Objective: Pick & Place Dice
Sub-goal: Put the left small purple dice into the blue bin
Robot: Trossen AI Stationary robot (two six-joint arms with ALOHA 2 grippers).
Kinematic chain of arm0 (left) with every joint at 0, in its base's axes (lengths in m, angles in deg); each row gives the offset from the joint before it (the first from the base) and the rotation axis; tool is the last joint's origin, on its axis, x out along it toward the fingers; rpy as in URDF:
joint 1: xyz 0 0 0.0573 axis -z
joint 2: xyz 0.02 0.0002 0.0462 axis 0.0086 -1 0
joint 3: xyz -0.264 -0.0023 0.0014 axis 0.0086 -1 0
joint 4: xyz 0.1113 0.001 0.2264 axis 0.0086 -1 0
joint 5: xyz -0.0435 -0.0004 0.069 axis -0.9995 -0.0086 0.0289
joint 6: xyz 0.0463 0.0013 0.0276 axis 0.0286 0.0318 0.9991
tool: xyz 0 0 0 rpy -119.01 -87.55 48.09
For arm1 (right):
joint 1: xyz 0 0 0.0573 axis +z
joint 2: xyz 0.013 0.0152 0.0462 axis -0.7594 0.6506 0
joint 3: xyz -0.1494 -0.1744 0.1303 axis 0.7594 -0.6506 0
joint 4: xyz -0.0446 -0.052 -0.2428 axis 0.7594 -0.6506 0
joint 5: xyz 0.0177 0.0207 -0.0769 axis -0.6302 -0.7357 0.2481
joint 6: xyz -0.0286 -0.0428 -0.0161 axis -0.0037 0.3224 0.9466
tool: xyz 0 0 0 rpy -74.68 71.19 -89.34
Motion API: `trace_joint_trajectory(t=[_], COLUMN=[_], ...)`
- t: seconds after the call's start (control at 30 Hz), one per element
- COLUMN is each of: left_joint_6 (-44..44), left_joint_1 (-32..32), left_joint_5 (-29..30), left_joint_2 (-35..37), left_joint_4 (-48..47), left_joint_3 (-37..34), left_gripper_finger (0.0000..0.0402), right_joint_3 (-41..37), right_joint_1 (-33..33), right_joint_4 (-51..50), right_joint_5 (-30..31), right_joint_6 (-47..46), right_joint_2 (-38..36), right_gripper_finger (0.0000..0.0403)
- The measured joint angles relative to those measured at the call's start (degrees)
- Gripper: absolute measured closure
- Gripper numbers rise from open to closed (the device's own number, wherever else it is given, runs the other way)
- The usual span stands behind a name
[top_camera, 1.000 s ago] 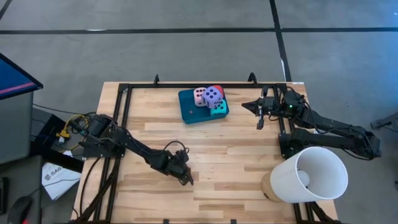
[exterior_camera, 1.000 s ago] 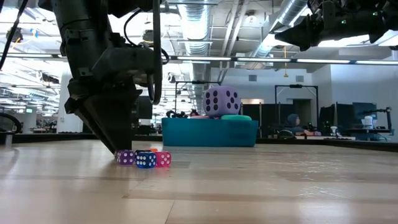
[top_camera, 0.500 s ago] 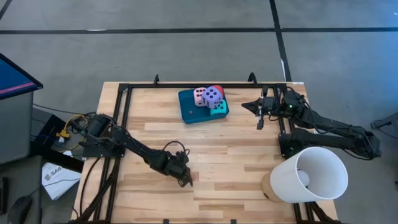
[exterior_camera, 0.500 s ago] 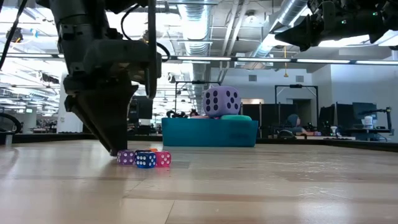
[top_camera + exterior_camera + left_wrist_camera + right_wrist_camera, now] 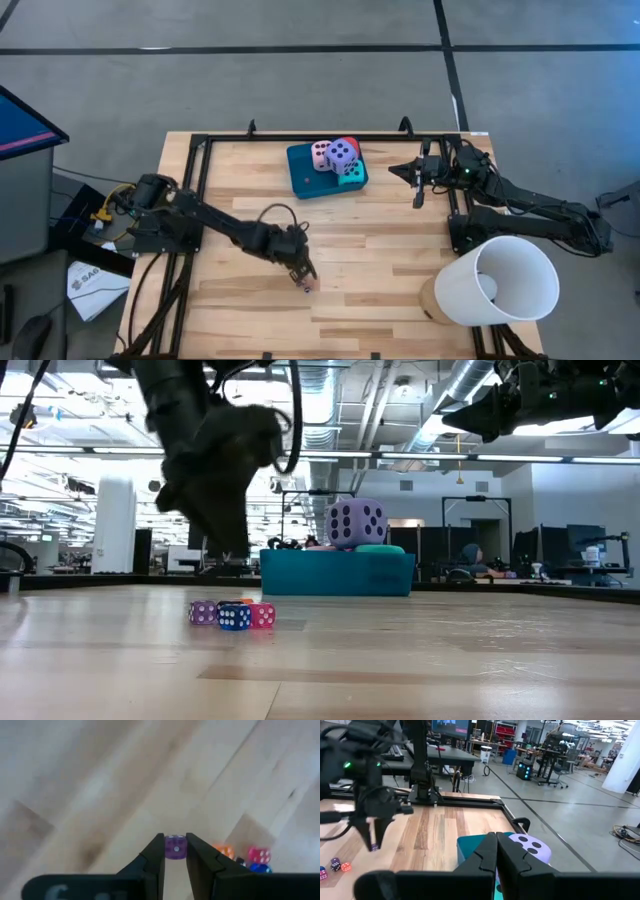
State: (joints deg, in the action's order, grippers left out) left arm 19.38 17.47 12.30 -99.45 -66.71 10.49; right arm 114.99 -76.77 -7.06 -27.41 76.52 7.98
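Three small dice lie in a tight row on the near part of the desk [image 5: 420, 660]: a purple one [image 5: 203, 612], a blue one [image 5: 234, 617] and a pink one [image 5: 262, 616], with an orange one [image 5: 224, 851] tucked just behind them. Above that cluster hangs the left end effector [image 5: 175, 851], its fingers pinching another small purple die [image 5: 175, 846] clear of the wood. So the step in hand looks like the carry: the pick is made, the placing is not.

Farther back sits the teal tray [image 5: 303, 175], loaded with four large soft dice: pink [image 5: 320, 155], turquoise [image 5: 350, 172] and red [image 5: 352, 143], with a large purple die [image 5: 355, 522] perched on top. The next move probably calls for a level carry toward the tray and a release on its bare side, away from the pile.

Beyond, beside the tray, the right end effector [image 5: 496, 837] waits in the air, fingers pressed together and holding nothing.
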Motion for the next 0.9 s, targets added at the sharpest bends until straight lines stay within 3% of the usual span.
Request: trace_joint_trajectory(t=[0.47, 0.9], left_joint_6=[14.40, 26.56], left_joint_1=[-11.13, -22.57], left_joint_5=[7.74, 9.04], left_joint_2=[15.79, 16.31], left_joint_4=[0.55, 10.92], left_joint_3=[0.00, -0.01], left_gripper_finger=[0.0353, 0.0353], right_joint_3=[0.02, 0.02], right_joint_1=[0.00, -0.07], right_joint_4=[0.04, 0.07], right_joint_5=[0.00, 0.01], right_joint_6=[0.04, 0.21], right_joint_2=[-0.01, -0.02], right_gripper_finger=[0.0403, 0.0403])
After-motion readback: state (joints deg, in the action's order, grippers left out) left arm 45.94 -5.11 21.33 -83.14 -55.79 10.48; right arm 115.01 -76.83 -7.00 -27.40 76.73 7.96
